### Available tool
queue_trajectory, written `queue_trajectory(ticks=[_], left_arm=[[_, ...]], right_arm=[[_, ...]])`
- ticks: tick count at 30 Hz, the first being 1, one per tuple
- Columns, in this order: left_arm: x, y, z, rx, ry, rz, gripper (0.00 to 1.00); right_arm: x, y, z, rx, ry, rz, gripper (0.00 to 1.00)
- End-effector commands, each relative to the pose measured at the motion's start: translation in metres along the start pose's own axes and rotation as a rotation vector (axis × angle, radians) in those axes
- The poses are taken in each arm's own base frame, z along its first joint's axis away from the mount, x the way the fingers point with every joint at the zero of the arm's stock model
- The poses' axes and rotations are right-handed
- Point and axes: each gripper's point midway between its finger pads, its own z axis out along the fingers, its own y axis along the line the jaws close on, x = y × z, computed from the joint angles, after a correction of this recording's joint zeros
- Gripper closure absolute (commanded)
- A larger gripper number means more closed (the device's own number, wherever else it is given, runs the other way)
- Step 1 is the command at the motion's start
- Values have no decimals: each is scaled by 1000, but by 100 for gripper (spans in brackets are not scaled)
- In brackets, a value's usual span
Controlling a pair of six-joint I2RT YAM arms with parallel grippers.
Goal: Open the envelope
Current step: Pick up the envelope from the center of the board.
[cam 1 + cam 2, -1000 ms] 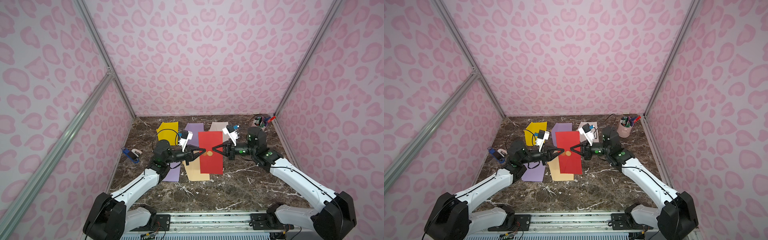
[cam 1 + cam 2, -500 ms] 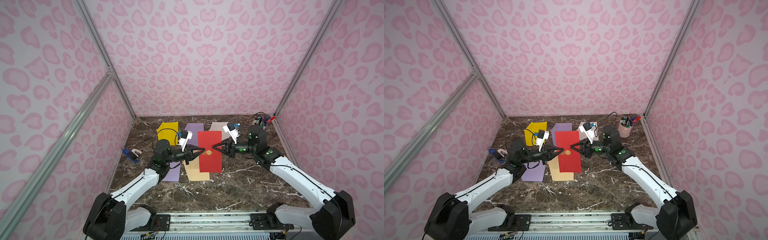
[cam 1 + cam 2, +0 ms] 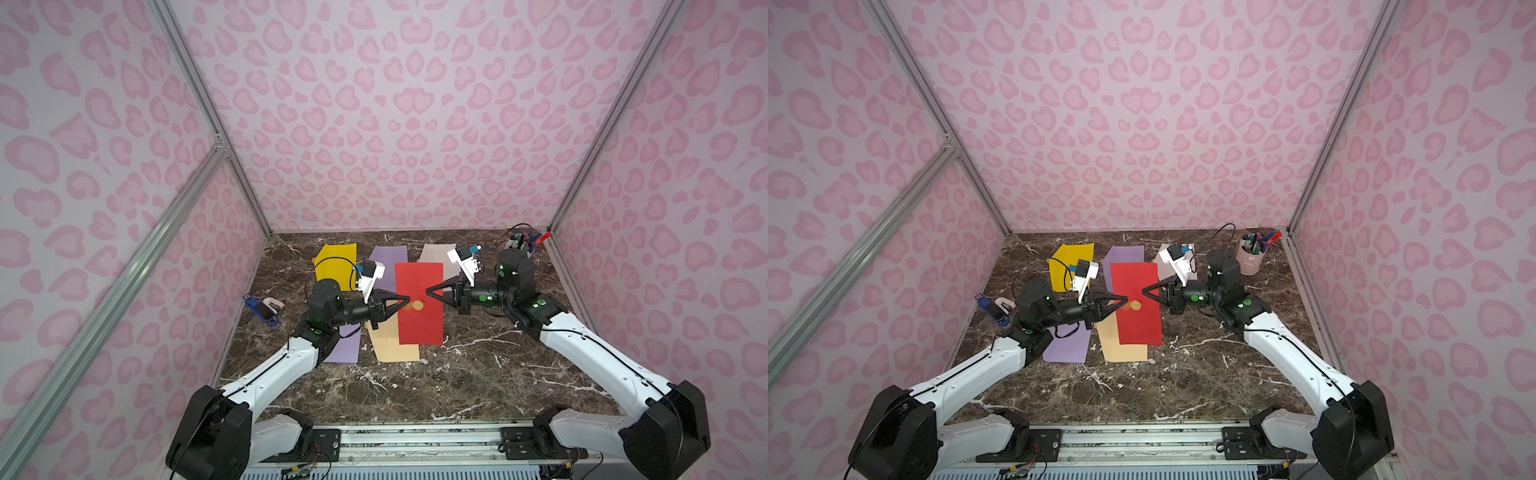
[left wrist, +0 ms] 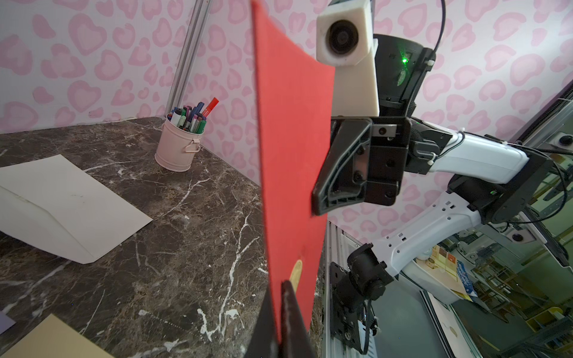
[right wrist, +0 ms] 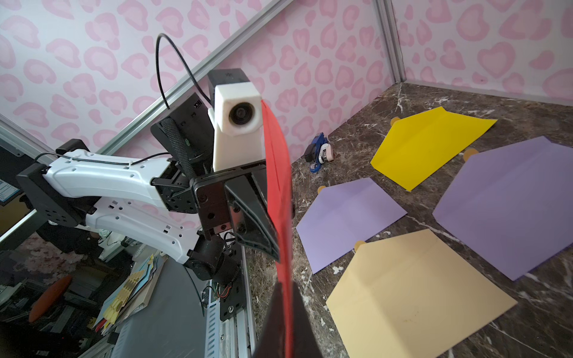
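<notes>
A red envelope hangs above the marble table, held upright by its two long edges. My left gripper is shut on its left edge, right beside the gold seal. My right gripper is shut on the opposite edge, facing the left one. In the right wrist view the envelope shows edge-on. Whether its flap is lifted I cannot tell.
Flat on the table lie a yellow envelope, two purple ones, a tan one and a pale one. A pink pen cup stands back right. A blue stapler lies left. Walls enclose three sides.
The right gripper's tip has crept slightly toward the back along the envelope's edge. The envelope and the left gripper have barely moved.
</notes>
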Motion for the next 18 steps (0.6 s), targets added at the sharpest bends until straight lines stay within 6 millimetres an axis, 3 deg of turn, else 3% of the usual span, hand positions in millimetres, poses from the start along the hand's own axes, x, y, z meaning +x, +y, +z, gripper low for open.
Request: queue_trajectory(ticks=[1, 15, 18], left_arm=[[-2, 4, -1, -23, -7, 13, 95], [-3, 12, -1, -80, -3, 17, 96], [-4, 21, -3, -137, 1, 16, 87]], right_arm=[[-6, 7, 0, -32, -18, -26, 100], [-3, -1, 0, 0, -22, 0, 100], [-2, -5, 1, 15, -25, 12, 100]])
